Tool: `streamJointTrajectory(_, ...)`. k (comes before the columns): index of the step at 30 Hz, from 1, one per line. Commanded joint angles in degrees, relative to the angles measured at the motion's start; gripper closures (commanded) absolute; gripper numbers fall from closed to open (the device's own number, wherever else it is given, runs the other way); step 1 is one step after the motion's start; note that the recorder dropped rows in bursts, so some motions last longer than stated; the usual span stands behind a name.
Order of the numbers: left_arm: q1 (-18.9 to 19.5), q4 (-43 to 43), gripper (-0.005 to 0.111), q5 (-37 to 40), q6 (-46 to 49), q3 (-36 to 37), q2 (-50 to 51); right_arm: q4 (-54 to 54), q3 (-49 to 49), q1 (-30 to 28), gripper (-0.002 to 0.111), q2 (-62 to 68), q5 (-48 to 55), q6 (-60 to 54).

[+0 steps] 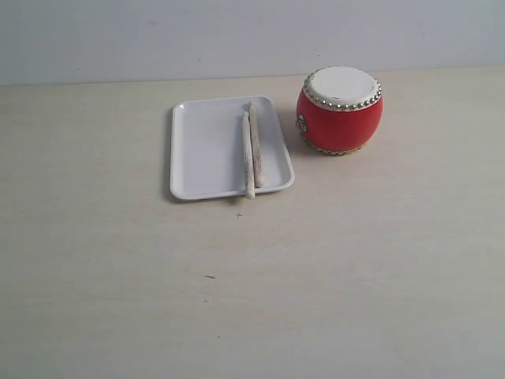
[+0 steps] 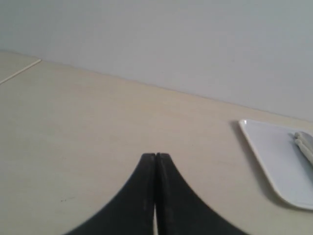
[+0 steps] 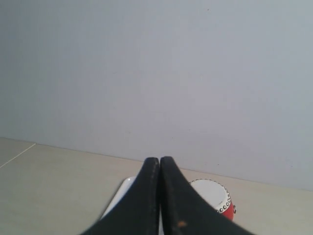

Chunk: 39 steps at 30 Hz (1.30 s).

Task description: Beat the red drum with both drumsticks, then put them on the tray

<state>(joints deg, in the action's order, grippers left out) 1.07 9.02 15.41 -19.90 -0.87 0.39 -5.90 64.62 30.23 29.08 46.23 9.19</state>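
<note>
The red drum point(image 1: 340, 110) stands upright on the table at the back right, its white skin ringed with silver studs. To its left lies the white tray point(image 1: 205, 150), holding both pale drumsticks point(image 1: 252, 150) side by side along its right part; one tip overhangs the near rim. Neither arm shows in the exterior view. My left gripper point(image 2: 155, 155) is shut with nothing in it, above bare table, the tray point(image 2: 276, 159) and the drumsticks point(image 2: 304, 144) off to one side. My right gripper point(image 3: 160, 159) is shut and empty; behind it show the drum point(image 3: 215, 198) and a corner of the tray point(image 3: 121, 194).
The pale wooden table point(image 1: 237, 292) stretches wide in front of the tray and drum. A plain grey wall point(image 1: 158, 35) runs behind the table's back edge.
</note>
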Motion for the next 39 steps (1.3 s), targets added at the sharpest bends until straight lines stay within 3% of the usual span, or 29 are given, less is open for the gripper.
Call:
streamJointTrajectory(1, 0.17, -0.47, 0.107, 1.77, 0.41, 0.87, -0.39, -0.15, -0.24, -0.24, 0.108, -0.18, -0.06, 0.08)
streamJointTrajectory(39, 0.17, -0.31, 0.107, 5.72, 0.41, 0.87, -0.39, -0.15, -0.24, -0.24, 0.108, -0.18, -0.06, 0.08)
